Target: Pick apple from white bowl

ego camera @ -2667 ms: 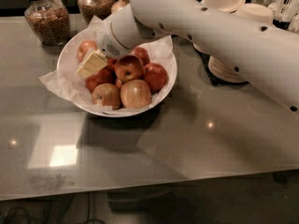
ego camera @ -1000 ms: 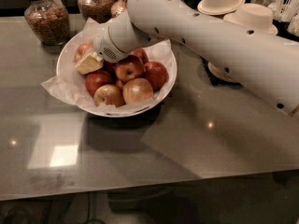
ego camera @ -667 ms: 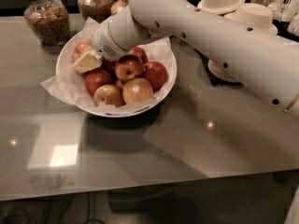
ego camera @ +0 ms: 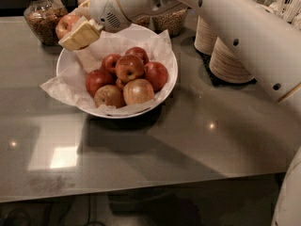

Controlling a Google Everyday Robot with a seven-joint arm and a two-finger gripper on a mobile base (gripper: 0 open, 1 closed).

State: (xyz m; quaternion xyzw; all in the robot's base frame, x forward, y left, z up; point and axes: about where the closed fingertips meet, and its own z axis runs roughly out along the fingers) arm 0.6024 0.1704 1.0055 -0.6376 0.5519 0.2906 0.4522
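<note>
One claw [ego camera: 73, 29] holds apple [ego camera: 65, 24] over white bowl [ego camera: 174, 72] | glossy table [ego camera: 188, 142] — dim, seemingly

The gripper [ego camera: 74, 29] has lifted the apple [ego camera: 65, 24] above the white bowl [ego camera: 173, 74] rim

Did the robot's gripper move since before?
Yes. The gripper rose up and leftward out of the white bowl, carrying the apple over its rim toward the jar.
</note>
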